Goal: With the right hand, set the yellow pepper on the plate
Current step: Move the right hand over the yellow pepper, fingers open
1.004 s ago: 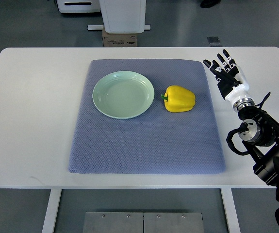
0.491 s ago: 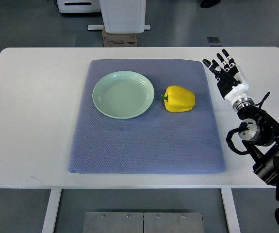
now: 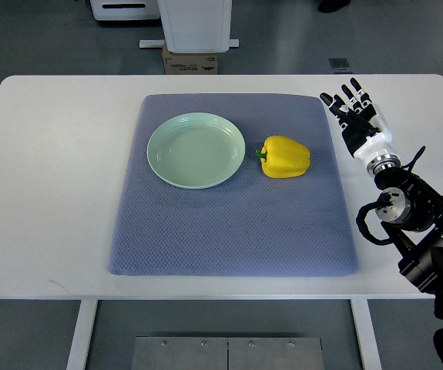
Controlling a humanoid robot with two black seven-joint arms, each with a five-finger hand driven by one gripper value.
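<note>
Your right robot hand (image 3: 355,116) hangs over the white table (image 3: 59,185) just past the right edge of the grey-blue quilted mat (image 3: 229,223), its black fingers (image 3: 343,104) spread wide and holding nothing. The glossy yellow bell pepper (image 3: 286,156) you are after lies on its side on the mat, green stem pointing left toward the pale green round plate (image 3: 196,150), which sits just beside it, a thin strip of mat between them. That layout likely suits you: the pepper lies between the robot hand and the plate, so the carry should be short and leftward. The plate holds nothing, so the placing is not yet done. Your left arm is out of view. Beyond the far edge of the table you see a grey floor, a white pedestal base (image 3: 194,23) and a small cardboard box (image 3: 190,62).
</note>
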